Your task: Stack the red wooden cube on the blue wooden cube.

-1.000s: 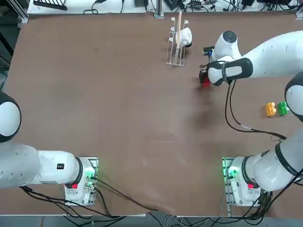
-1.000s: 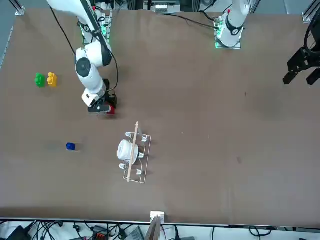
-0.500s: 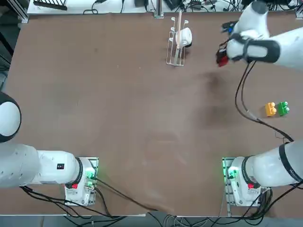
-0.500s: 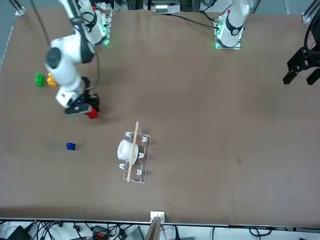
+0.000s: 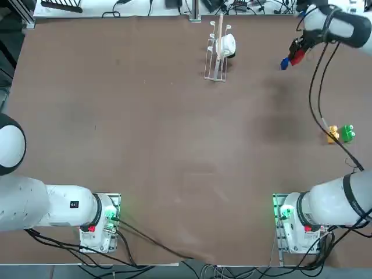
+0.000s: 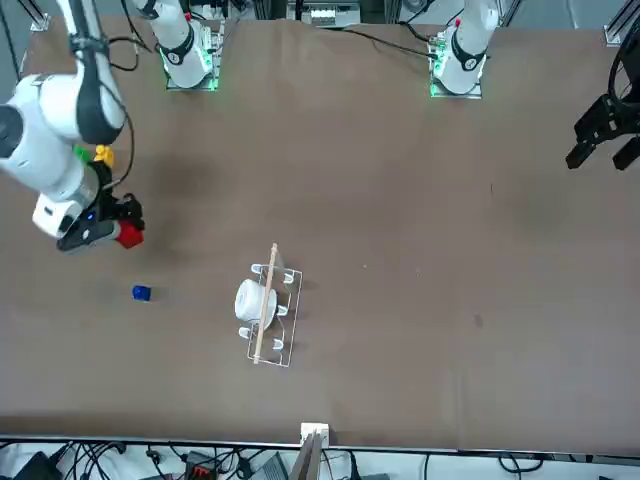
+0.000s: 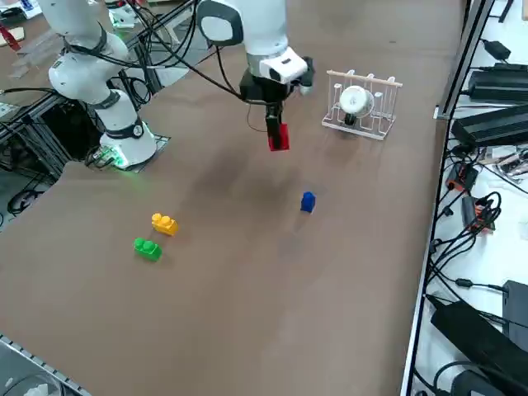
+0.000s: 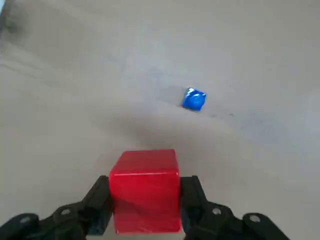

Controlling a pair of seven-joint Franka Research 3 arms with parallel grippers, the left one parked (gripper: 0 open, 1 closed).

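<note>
The red wooden cube (image 8: 145, 191) is being held in the right pincer (image 8: 146, 207), above the desk (image 7: 247, 272); the carrying step is being judged as in hand. Next, it is needing to be centred over the blue wooden cube (image 8: 194, 99) and lowered.

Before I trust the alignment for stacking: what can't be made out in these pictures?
- Top view: red cube partly hidden by right gripper.
- Front view: green block mostly behind the arm.
- Wrist view: cube's underside, facing away from the camera.
</note>
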